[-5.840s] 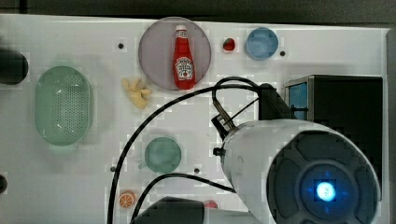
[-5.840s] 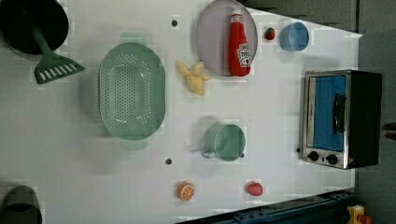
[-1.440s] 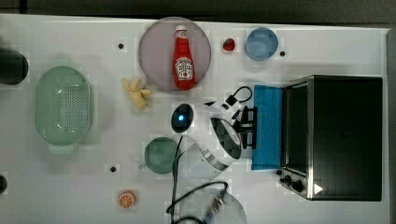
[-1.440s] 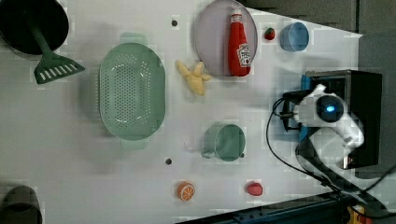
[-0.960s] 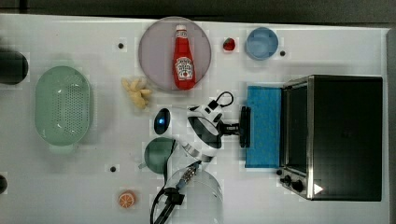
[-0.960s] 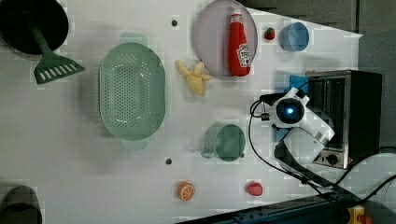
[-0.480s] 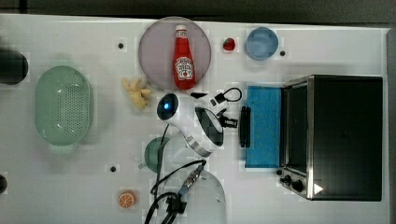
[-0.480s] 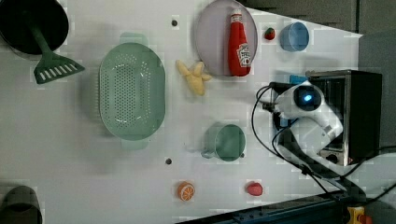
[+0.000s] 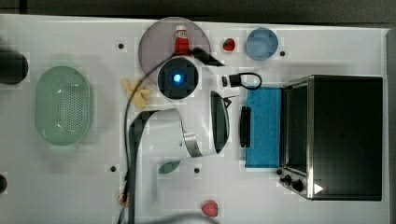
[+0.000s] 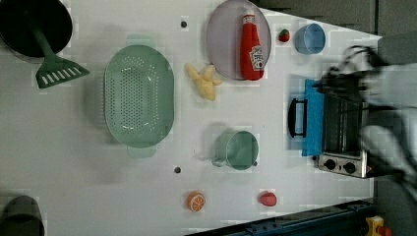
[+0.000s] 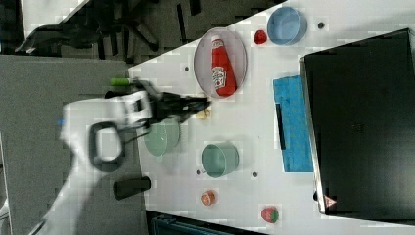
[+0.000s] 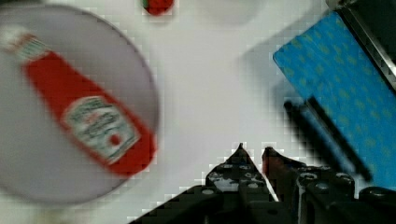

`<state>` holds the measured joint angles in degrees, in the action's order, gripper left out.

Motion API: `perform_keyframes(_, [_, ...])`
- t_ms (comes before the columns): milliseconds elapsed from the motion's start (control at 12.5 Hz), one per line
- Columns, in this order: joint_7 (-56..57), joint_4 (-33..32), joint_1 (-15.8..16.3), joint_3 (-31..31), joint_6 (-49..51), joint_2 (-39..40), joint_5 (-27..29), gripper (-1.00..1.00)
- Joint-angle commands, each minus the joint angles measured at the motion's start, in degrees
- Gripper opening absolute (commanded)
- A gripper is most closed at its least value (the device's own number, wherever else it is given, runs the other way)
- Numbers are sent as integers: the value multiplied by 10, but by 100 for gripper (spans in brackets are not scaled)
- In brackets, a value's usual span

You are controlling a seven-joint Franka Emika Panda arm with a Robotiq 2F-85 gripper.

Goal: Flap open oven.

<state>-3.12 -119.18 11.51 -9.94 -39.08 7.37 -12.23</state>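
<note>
The oven stands at the top view's right, a black box with a silver front frame and knobs. Its blue glass door lies flapped down flat on the table, the black bar handle at its free edge. The door and oven show the same way in the right view, and the door too in the left view. My gripper is shut on nothing. It hangs clear of the handle, between the door and the purple plate, where the wrist view puts the gripper.
A ketchup bottle lies on the purple plate. Near it are a blue bowl and a small strawberry. A green colander, green cup, yellow food piece, orange half and black pot sit farther off.
The oven door, shut in the earliest frames, now lies open. Over the last second my arm drew away from the handle toward the ketchup plate.
</note>
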Motion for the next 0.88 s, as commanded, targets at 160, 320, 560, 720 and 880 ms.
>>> perform_keyframes(160, [-29, 68, -10, -30, 166, -104, 96, -65])
perform_keyframes(320, [-29, 116, -10, -39, 276, -129, 93, -65])
perform_keyframes(560, [-30, 167, -10, -40, 361, -142, 98, -65])
perform_keyframes(720, [-22, 175, -8, -38, 360, -143, 98, -65])
perform_keyframes(880, [-22, 175, -8, -32, 359, -141, 98, -65])
